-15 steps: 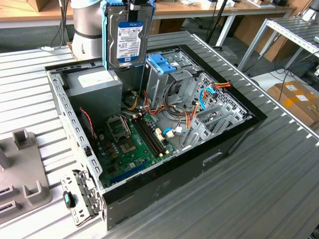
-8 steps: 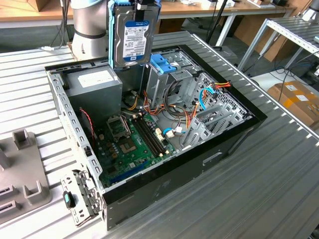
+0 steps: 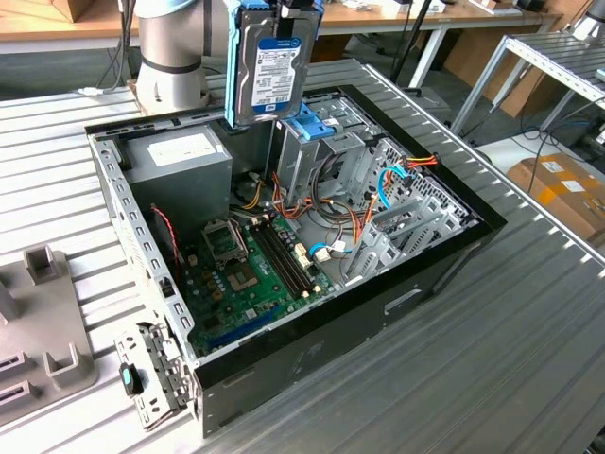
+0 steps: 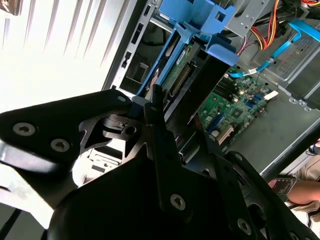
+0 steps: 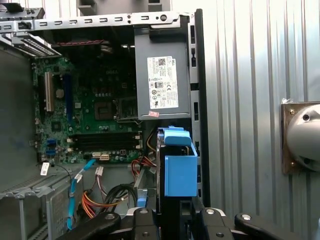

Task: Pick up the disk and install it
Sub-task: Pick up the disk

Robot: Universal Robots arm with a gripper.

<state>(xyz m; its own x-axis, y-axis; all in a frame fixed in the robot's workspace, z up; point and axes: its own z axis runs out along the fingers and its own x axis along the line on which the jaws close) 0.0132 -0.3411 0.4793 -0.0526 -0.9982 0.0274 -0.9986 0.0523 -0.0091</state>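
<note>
At 12 o'clock in the exterior view, the disk [image 3: 274, 71] hangs upright above the cage [image 3: 302, 165]. In the second wrist view the gripper [image 4: 151, 102] is closed on it. Insertion step, I judge: it needs exact lining with the cage.

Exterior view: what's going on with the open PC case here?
The arm's gripper holds the disk on edge, label facing the exterior camera, above the open computer case. The disk hangs just over the upright metal drive cage with its blue bracket, next to the grey power supply. It looks lined up near the cage but is not yet seated in it.
</note>
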